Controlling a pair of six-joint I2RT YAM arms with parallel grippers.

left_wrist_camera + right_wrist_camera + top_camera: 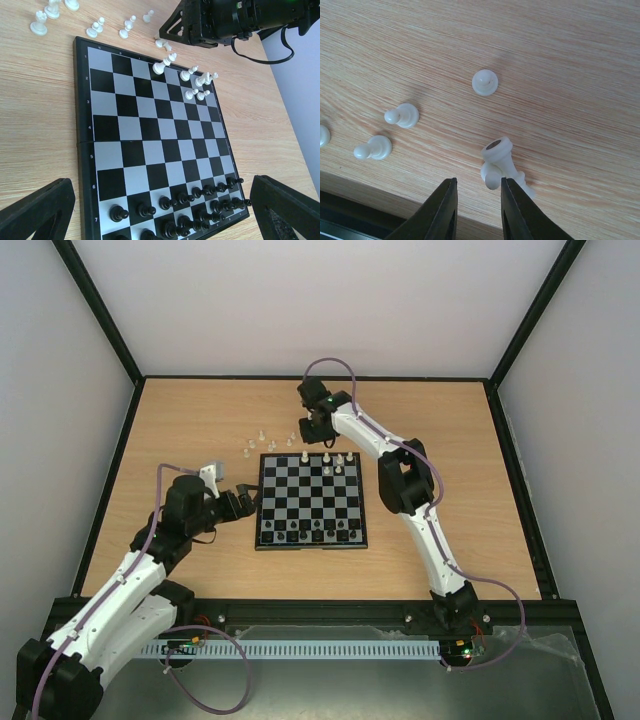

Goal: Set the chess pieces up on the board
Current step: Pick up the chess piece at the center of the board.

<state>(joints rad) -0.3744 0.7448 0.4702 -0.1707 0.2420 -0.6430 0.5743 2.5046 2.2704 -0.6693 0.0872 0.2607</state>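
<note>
Surface (450,440) shows open wood right of the board (310,495) and along the far edge. The board's middle rows are free. Black pieces (315,532) fill its near rows and a few white pieces (340,462) stand far right. The left hand (240,505), jaws wide, hovers by the board's left edge. The right hand (477,187), jaws narrow and gripping nothing, hangs over loose white pieces (265,443). Only its wrist view shows a toppled piece (497,160) just beside one finger.

On the wooden table (200,420) lies the chessboard (311,502), with black pieces (315,530) lined along its near rows and a few white pieces (338,462) at its far edge. Loose white pieces (265,443) are scattered beyond the far-left corner. The right gripper (316,435) hangs just past the far edge, while the left gripper (248,503) sits beside the board's left side, jaws spread.
</note>
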